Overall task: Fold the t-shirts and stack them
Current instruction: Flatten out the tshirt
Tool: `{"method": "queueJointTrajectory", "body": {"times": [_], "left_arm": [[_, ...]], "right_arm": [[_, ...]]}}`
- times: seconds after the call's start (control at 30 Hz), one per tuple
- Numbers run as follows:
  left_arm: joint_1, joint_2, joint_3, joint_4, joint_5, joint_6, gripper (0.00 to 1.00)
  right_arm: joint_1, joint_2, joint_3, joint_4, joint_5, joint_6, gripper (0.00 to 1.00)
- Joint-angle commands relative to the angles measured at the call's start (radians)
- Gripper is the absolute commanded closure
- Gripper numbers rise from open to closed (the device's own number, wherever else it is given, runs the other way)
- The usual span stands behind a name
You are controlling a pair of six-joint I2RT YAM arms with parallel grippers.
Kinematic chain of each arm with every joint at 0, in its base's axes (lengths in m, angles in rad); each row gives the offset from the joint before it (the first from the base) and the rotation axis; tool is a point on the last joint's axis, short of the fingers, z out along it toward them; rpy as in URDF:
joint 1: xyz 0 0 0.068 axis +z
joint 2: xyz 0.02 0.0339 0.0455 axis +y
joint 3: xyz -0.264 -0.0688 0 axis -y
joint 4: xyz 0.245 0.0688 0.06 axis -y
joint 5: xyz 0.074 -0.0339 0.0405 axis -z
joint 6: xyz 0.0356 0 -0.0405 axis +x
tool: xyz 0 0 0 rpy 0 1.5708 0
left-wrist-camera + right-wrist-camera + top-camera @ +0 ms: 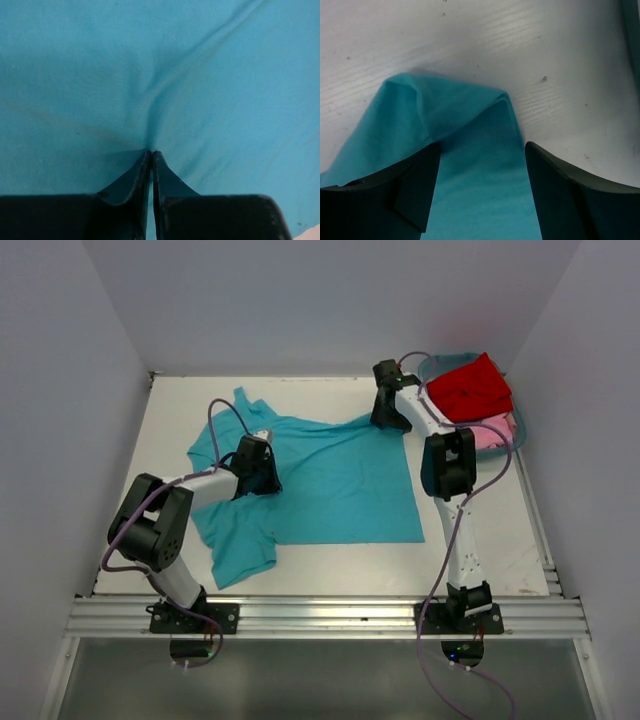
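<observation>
turquoise shirt (335, 485): we see it spread on the table (480, 530), centre of frame
left gripper (151, 153): fingers together, pinching its cloth
right gripper (482, 146): fingers apart over its upper-right corner
red shirt (470, 387), pink shirt (492, 438): in tub (436, 364), upper right

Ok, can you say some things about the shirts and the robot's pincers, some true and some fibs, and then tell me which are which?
1. The left pincer is pinching the turquoise shirt. True.
2. The right pincer is squeezed shut. False: its fingers stand apart over a corner of the turquoise shirt.
3. The red shirt lies in the tub. True.
4. The turquoise shirt is folded into a neat square. False: it lies spread out on the table, with a sleeve sticking out.
5. The pink shirt sits on top of the red shirt. False: the red shirt is on top of the pink one.
</observation>
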Motion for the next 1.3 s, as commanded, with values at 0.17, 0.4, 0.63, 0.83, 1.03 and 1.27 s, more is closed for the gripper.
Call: {"method": "queueJointTrajectory", "body": {"times": [0.17, 0.4, 0.63, 0.83, 1.03, 1.27], "left_arm": [[-0.007, -0.135, 0.023, -0.146, -0.056, 0.026, 0.87], [-0.007, -0.166, 0.133, -0.22, -0.11, 0.056, 0.85], [0.077, 0.022, 0.319, -0.204, -0.137, 0.078, 1.0], [0.197, 0.276, 0.635, -0.243, -0.127, 0.059, 1.0], [0.217, 0.471, 0.932, -0.332, -0.165, 0.092, 1.0], [0.266, 0.618, 1.058, -0.341, -0.165, 0.076, 1.0]], "right_arm": [[0.008, -0.315, -0.424, 0.398, 0.06, -0.003, 0.2], [0.007, -0.395, -0.476, 0.396, 0.045, -0.051, 0.16], [0.008, -0.469, -0.628, 0.404, -0.103, -0.034, 1.0], [0.017, -0.461, -0.739, 0.395, -0.229, -0.025, 1.0], [0.023, -0.466, -0.825, 0.415, -0.246, -0.031, 1.0], [0.023, -0.454, -0.835, 0.401, -0.254, -0.043, 1.0]]}}
